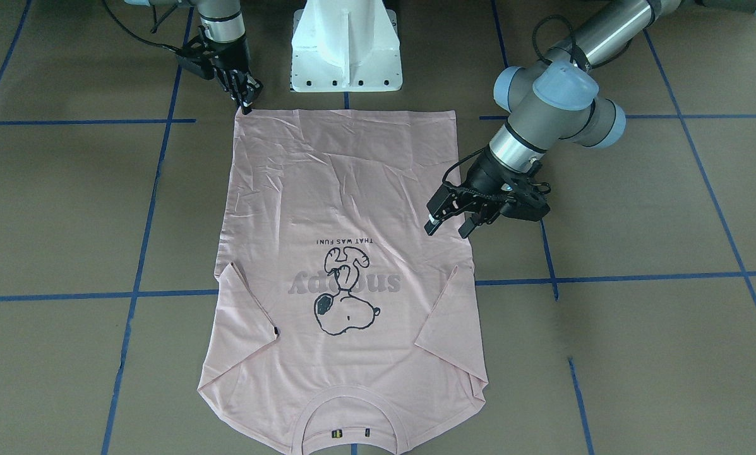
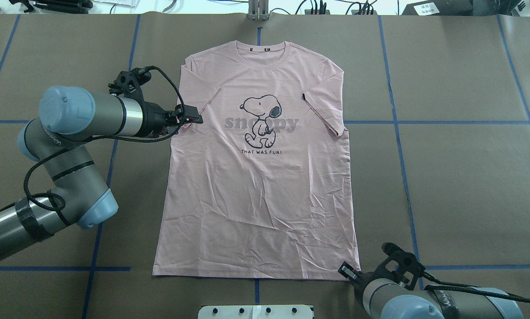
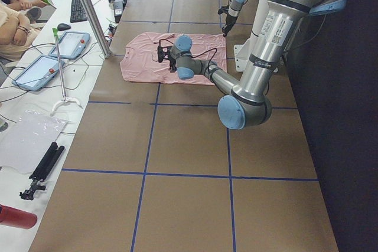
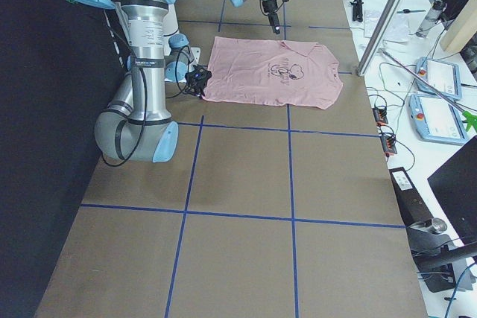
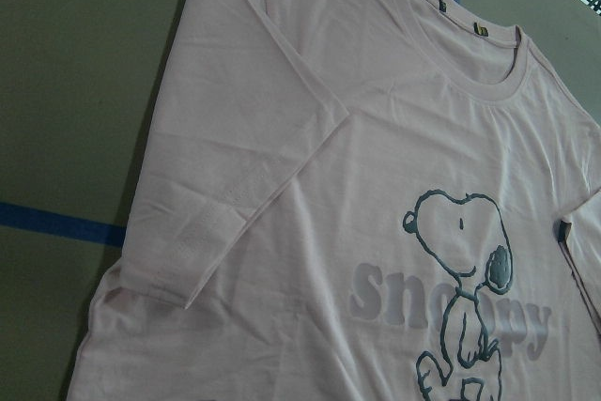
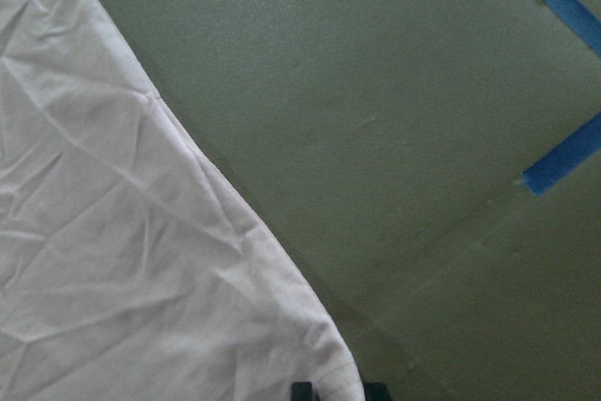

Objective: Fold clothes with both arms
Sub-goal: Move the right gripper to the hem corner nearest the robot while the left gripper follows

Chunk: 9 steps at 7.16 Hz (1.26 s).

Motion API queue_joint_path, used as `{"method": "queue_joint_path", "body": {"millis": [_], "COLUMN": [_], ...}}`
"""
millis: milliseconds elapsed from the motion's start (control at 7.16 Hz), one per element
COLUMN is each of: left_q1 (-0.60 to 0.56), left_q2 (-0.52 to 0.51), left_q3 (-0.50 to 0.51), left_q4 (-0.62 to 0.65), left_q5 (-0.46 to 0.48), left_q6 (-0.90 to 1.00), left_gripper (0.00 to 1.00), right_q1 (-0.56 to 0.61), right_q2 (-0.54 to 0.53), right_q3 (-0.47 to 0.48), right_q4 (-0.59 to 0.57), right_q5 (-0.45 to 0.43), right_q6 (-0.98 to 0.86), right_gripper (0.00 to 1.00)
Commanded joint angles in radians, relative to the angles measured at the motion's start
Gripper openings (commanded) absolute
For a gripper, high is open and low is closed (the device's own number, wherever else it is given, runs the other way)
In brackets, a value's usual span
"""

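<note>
T-shirt (image 2: 256, 199) lying flat and print-up on the tabletop (image 2: 446, 177), centred before the robot. Nearest, right tool (image 1: 246, 104) poising at the hem corner (image 6: 329, 363), tips slightly parted astride the cloth, gripping nothing as yet. Farther out, left tool (image 1: 447, 227) hovering agape and empty over the side edge just below the sleeve (image 2: 198, 95). Probably preparing the first fold: next, right tool pinching its hem corner, left tool moving to the other hem corner and pinching there, then lifting together. Long axis running away from the robot, hem near, collar (image 2: 260, 46) pointing far.
</note>
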Motion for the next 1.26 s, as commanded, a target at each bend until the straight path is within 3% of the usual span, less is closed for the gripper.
{"method": "queue_joint_path", "body": {"millis": [0,279,559,698,978,1117], "left_q1": [0.018,0.131,0.309,0.377,0.51,0.534], "left_q2": [0.031,0.13,0.38,0.459,0.459,0.452], "left_q3": [-0.108,-0.278,-0.492,-0.535,-0.534,-0.526], "left_q4": [0.011,0.099,0.187,0.216,0.296,0.339], "left_q5": [-0.001,0.041,0.195,0.233,0.345,0.347], "left_q6": [-0.091,-0.167,-0.172,-0.193,-0.287,-0.288], "left_gripper": [0.87,0.88,0.87,0.87,0.85,0.85], "right_q1": [0.01,0.013,0.016,0.013,0.013,0.014], "right_q2": [0.002,0.002,-0.003,-0.001,-0.001,-0.003], "right_q3": [0.019,0.046,0.054,0.053,0.053,0.053], "right_q4": [0.0,0.0,0.002,0.002,0.002,0.002], "right_q5": [-0.001,-0.002,0.002,0.002,-0.001,-0.001], "right_q6": [0.0,0.0,-0.002,-0.003,-0.003,-0.003], "right_gripper": [0.0,0.0,0.0,0.0,0.0,0.0]}}
